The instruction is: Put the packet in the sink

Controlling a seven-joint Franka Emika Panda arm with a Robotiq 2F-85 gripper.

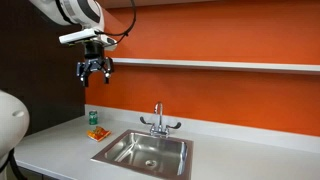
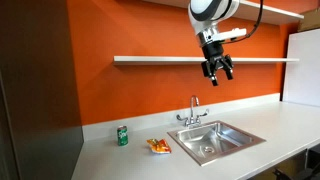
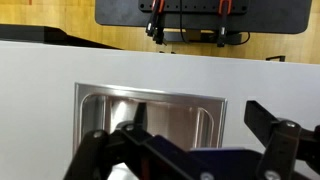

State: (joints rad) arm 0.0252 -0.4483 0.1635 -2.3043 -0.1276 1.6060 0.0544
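Nearest me on the pale table lies the packet, flat, crinkly and orange-red. It sits just left of the sink, apart from the rim. Its long axis runs roughly left to right, with one end towards the basin. I cannot tell top from bottom at this size. A small green can stands upright further left and slightly farther back. The chrome tap rises at the sink's far edge. High above it, near the wall shelf, my claw hangs with its fingers spread wide, holding nothing.
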